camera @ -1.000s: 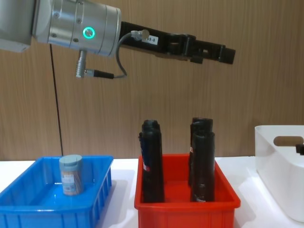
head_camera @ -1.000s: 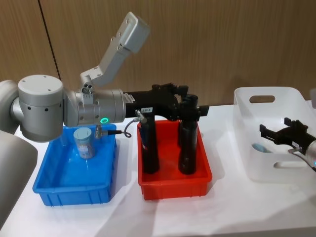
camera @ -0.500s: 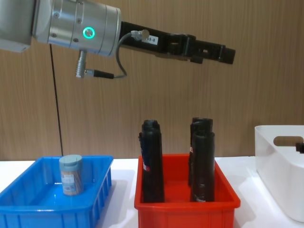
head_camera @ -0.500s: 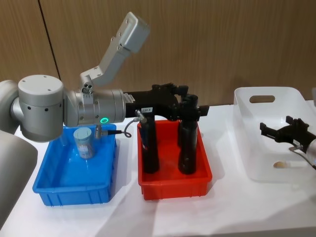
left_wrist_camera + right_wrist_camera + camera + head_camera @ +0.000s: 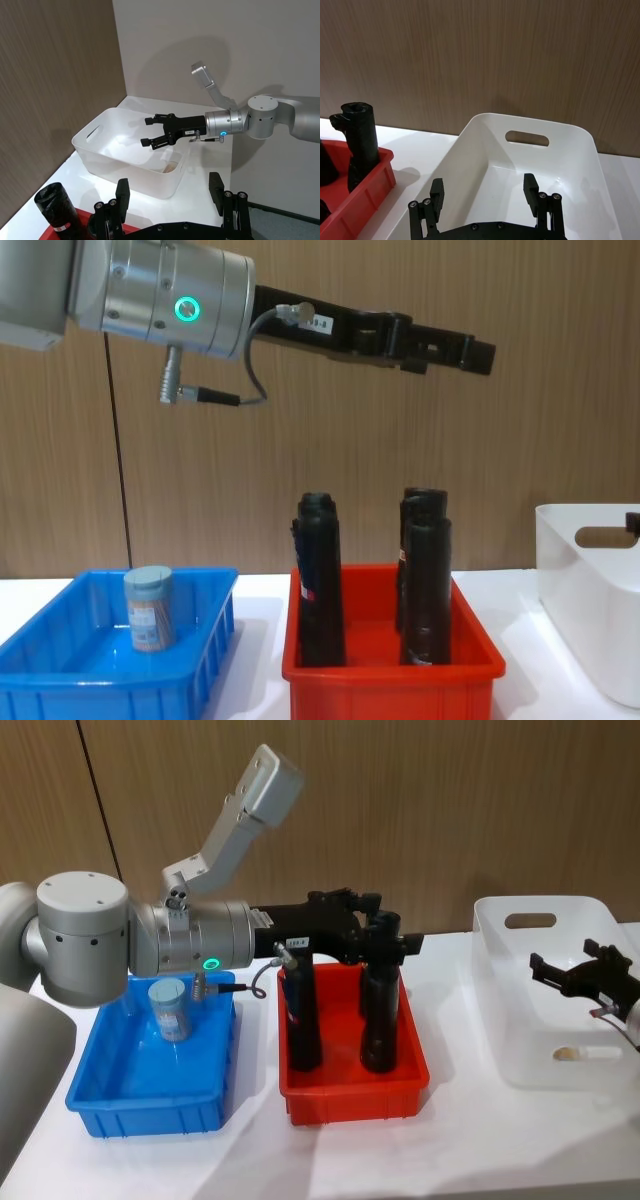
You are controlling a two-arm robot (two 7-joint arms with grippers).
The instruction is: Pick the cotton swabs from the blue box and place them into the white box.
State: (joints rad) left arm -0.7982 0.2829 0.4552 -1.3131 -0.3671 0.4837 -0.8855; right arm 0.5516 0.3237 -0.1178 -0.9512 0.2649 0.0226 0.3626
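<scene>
- Right gripper (image 5: 562, 958) is sitting a touch higher than 1 second ago. The swab tub (image 5: 570, 1053) in the white box (image 5: 490, 1010) is now resting further right on the floor than where its blue lid was showing back then.
- That gripper's fingers are spread wide with nothing between them. The left wrist view is catching it (image 5: 146, 132) hovering over the open top of the white box (image 5: 100, 160), clear of the rim.
- The swab tub is lying on its side on the box floor, tan swabs showing through, below the gripper and apart from it. It's also peeking out in the left wrist view (image 5: 171, 168).
- The other swab tub (image 5: 170, 1010) is standing upright in the blue box (image 5: 150, 1105) toward the back, lid on, nothing touching it. Chest view is showing it side-on (image 5: 150, 608).
- Left gripper (image 5: 478, 353) isn't budging across the frames. It's hanging high above the red bin (image 5: 350, 1105), well over the black tubes (image 5: 318, 580) and not touching any of them.
- Its own wrist view is showing the fingers (image 5: 122, 192) parted and gripping nothing.
- On the white table (image 5: 450, 1140) the 3 bins are lining up with blue on the robot's left, red in the middle and white on the right, all sitting apart.
</scene>
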